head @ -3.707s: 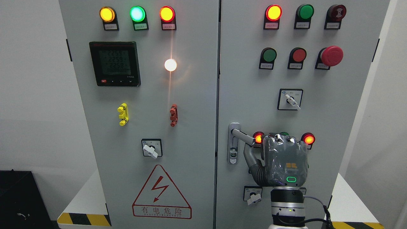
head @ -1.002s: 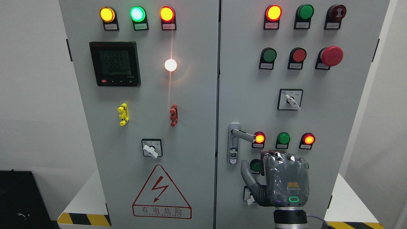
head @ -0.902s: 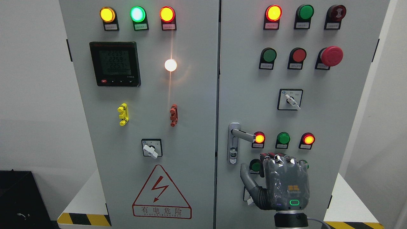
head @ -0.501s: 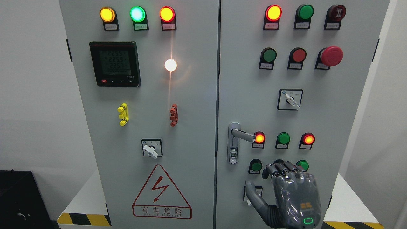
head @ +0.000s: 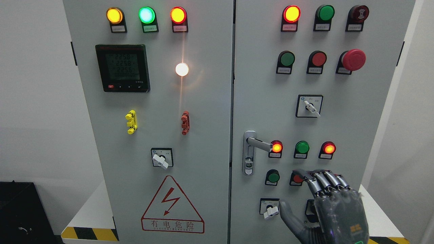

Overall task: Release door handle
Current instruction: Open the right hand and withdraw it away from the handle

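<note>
**A:** Item one, hazards. What do you log?

**B:** Your right hand sits in the lower right of the frame, close in front of the cabinet's right door. Its fingertips overlap the small red button in the picture; whether they touch it, you cannot tell. A drift toward the panel could, in my judgement, press that button, or the thumb could knock the selector switch just beside it.

**A:** Item two, the task's thing.

**B:** Door handle, silver lever, lower middle of the frame, on the left edge of the right door. It stands roughly level, its tip by the lit red lamp. Nothing grips it, so I judge the release done.

**A:** Item three, hand pose.

**B:** Back of the hand toward you, wrist cut off by the bottom edge. Four fingers extended and fanned up-left, thumb splayed to the left. Loosely spread, holding nothing. It lies below and to the right of the handle, clearly apart from it.

**A:** Item four, the other arm.

**B:** Left hand absent from the frame.
</note>
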{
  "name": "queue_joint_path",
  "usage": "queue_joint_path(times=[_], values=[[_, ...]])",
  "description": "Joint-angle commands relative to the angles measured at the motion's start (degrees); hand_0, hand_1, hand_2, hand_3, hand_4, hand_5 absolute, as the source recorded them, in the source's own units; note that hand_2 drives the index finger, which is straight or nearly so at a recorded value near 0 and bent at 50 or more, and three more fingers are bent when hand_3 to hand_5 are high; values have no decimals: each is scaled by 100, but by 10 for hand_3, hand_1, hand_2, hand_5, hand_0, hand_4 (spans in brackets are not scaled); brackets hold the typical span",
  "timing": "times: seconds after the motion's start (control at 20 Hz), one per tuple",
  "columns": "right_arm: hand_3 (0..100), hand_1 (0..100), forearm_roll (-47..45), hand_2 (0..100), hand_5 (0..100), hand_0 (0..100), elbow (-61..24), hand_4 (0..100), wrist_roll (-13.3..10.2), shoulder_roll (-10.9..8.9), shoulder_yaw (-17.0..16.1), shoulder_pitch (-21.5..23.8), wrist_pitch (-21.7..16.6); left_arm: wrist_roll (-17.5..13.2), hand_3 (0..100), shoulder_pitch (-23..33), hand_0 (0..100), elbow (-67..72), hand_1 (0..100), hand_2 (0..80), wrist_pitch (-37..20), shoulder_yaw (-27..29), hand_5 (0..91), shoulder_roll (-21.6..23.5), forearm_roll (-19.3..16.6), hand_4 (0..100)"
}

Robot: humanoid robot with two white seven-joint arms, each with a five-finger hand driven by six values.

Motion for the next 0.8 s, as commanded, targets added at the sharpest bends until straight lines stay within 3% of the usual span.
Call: queue_joint_path(times=[0.0, 0.2, 0.75], values=[[49, 194, -667, 0, 44, 460, -157, 100, 34, -110, -765, -20, -157, 2, 0, 97, 120, 0, 556, 0, 4, 0, 0, 0, -3, 0], [36, 173, -694, 0, 0, 465, -157, 68, 42, -93, -765, 6, -580, 2, 0, 97, 120, 0, 556, 0, 4, 0, 0, 0, -3, 0], [82, 218, -694, 39, 27, 444, -166, 117, 60, -75, -756, -3, -589, 2, 0, 97, 120, 0, 556, 0, 4, 0, 0, 0, -3, 0]])
